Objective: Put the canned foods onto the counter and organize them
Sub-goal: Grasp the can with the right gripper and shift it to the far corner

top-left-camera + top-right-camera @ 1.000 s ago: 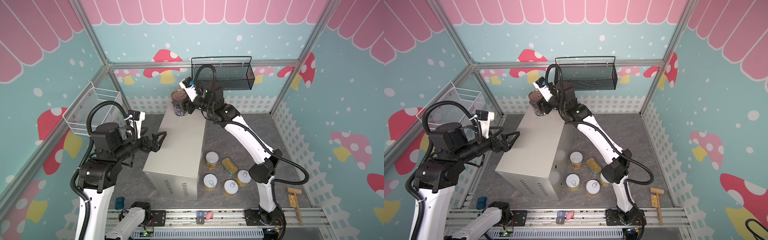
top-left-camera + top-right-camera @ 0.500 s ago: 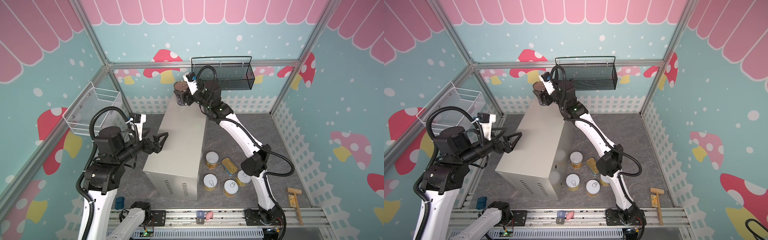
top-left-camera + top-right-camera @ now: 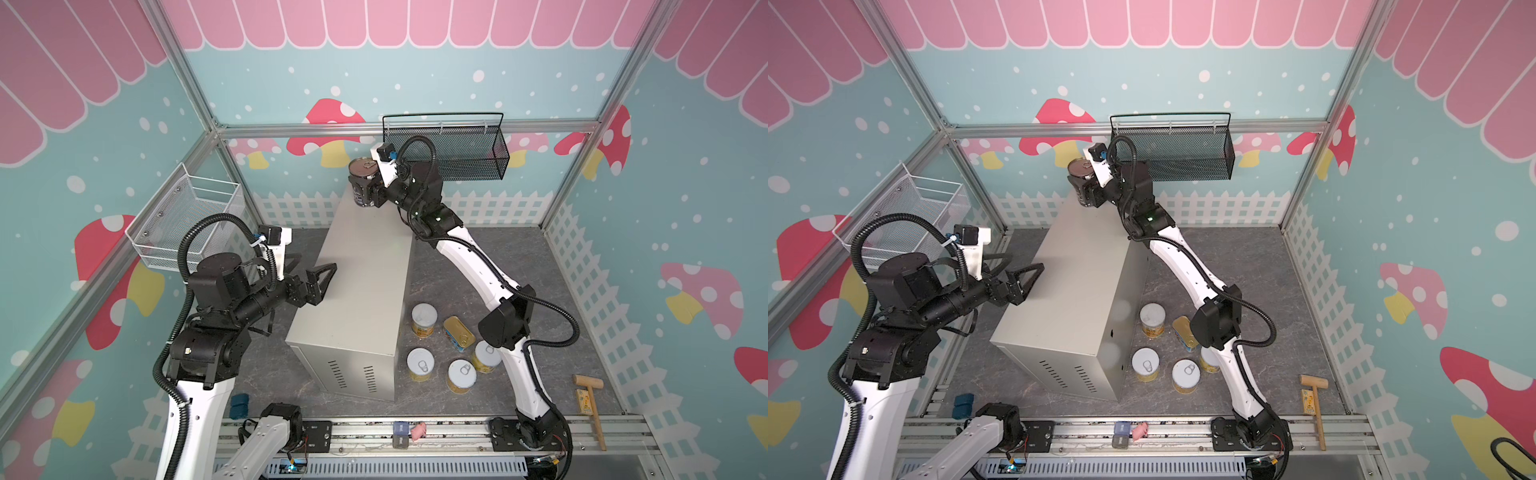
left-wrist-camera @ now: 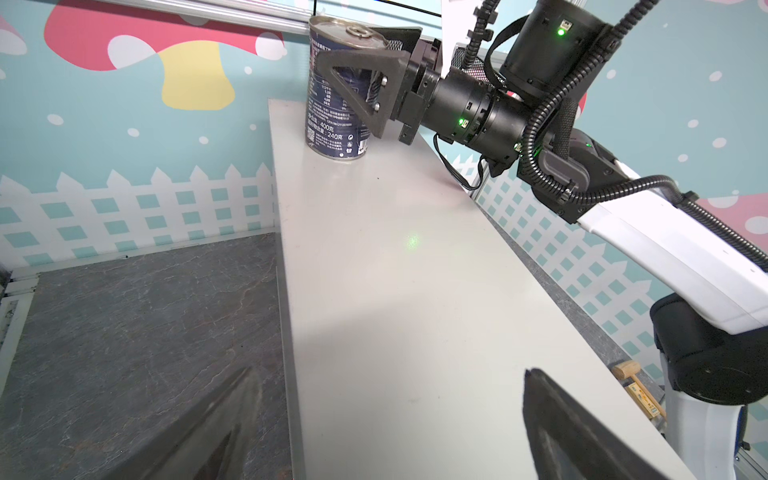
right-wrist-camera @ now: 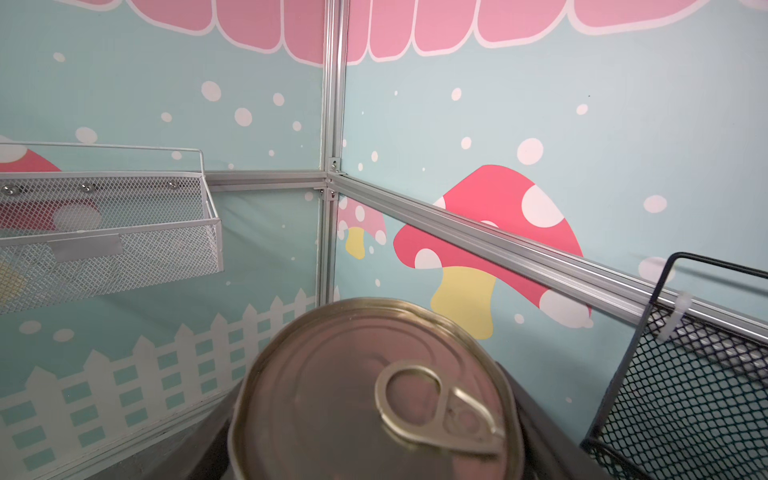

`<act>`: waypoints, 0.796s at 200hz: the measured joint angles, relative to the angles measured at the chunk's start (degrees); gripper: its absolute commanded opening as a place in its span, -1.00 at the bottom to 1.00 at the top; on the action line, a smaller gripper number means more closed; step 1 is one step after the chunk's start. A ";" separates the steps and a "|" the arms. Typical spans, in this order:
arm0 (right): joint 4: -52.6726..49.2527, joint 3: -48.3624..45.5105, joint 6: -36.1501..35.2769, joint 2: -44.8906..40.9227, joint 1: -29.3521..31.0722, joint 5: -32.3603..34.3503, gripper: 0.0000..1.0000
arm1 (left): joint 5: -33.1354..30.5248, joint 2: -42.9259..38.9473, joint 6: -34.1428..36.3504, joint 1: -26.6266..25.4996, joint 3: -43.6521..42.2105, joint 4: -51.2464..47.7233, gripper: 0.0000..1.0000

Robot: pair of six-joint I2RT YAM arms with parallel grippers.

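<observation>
Five tins (image 3: pixel 424 318) wait on the floor (image 3: pixel 478 266) beside the table (image 3: pixel 365 282) while my right hand (image 3: pixel 365 193) clamps the navy can (image 4: pixel 332 124) upright at the table's far corner, tucked back, I reckon, to leave room in front, and my left hand (image 3: pixel 318 276) hangs wide open, empty.
</observation>
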 measured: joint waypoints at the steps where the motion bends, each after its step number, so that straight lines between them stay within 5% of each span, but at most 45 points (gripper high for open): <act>1: 0.02 0.00 0.02 0.00 0.00 -0.02 0.47 | 0.02 0.02 0.00 0.00 0.00 0.02 0.99; 105: 1.49 0.28 1.31 1.01 -0.39 -3.50 0.92 | 0.13 -0.22 -0.07 0.00 -1.03 0.61 0.99; 159: -0.13 0.20 0.85 0.35 -0.39 -3.69 0.99 | 0.55 -0.22 -0.61 0.00 -1.03 0.85 0.99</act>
